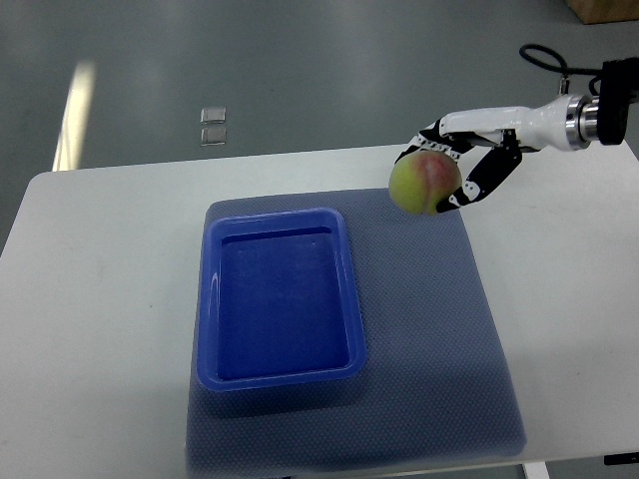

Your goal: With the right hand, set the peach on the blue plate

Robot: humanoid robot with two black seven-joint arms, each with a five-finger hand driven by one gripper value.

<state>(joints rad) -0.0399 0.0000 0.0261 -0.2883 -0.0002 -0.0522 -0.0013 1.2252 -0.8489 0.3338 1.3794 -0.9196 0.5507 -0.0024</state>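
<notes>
- Fingers (477,182) of the right hand (469,160) are curling around the peach (425,183), the white ones lying over its top and the black-tipped ones pressing its right side, so the hand is gripping the fruit.
- From the top view, the only view given, the right arm (554,120) is reaching in from the picture's right edge, and the left arm is not showing at all.
- That same view shows the peach hanging at the upper right corner of the grey mat (439,339), right of the blue plate (206,299) and apart from it; the fruit is clear of the mat.
- The plate, a rectangular tray with a raised rim, is sitting on the left part of the mat, and nothing is lying in it.
- Judging by this, the carrying step is under way: the peach is in hand but not yet over the plate.
- The next move is calling for travel leftward and toward the robot until the fruit is hanging above the plate's floor, then a lowering past the rim and an easing of the fingers.
- By count, one peach, one blue plate, one mat, one white table (100,299) and one hand are showing.
</notes>
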